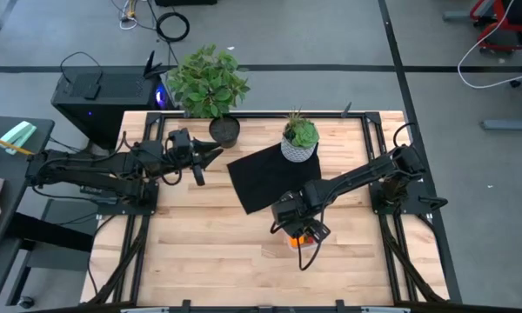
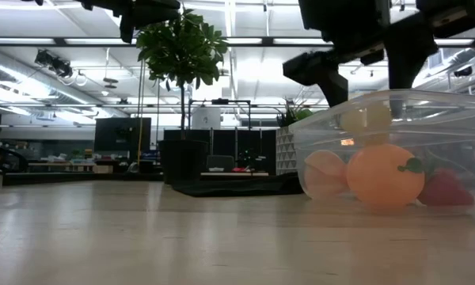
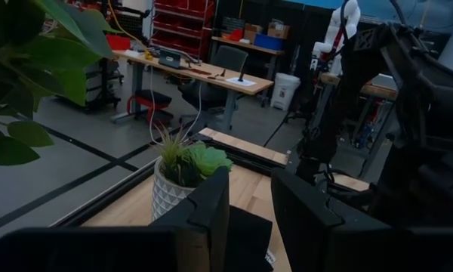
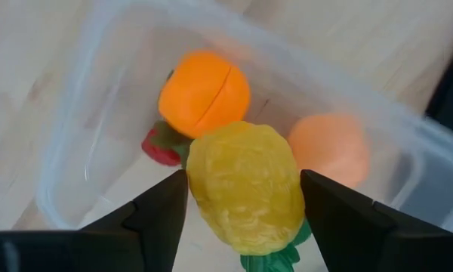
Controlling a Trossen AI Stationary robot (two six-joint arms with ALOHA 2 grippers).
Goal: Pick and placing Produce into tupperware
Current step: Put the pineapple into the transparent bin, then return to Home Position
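Observation:
The clear tupperware [image 4: 75,113] stands on the wooden table near its front, right of the middle [image 2: 317,142]. Inside lie an orange ball [image 4: 204,91], a pinkish ball [image 4: 328,147], a red strawberry [image 4: 160,145] and a green leafy top [image 4: 272,261]. My right gripper [image 1: 297,228] points down over the tupperware, opening over the yellow piece [image 4: 245,185], which is at the height of the container's rim [image 2: 364,119]. My left gripper [image 1: 210,155] waits level in the air at the table's far left, a narrow gap between its fingers, with nothing in it. My right gripper holds its two fingers apart, one toward each side of the yellow piece. The fingers come from above, pointing down. The piece is above the produce below it, inside the tupperware's outline.
A black mat [image 1: 261,178] lies at the table's middle, just beyond the tupperware. A small potted plant [image 1: 300,139] stands on the mat's far corner, and a larger one [image 1: 209,83] at the far edge by my left gripper. Bare wood stretches left of the tupperware.

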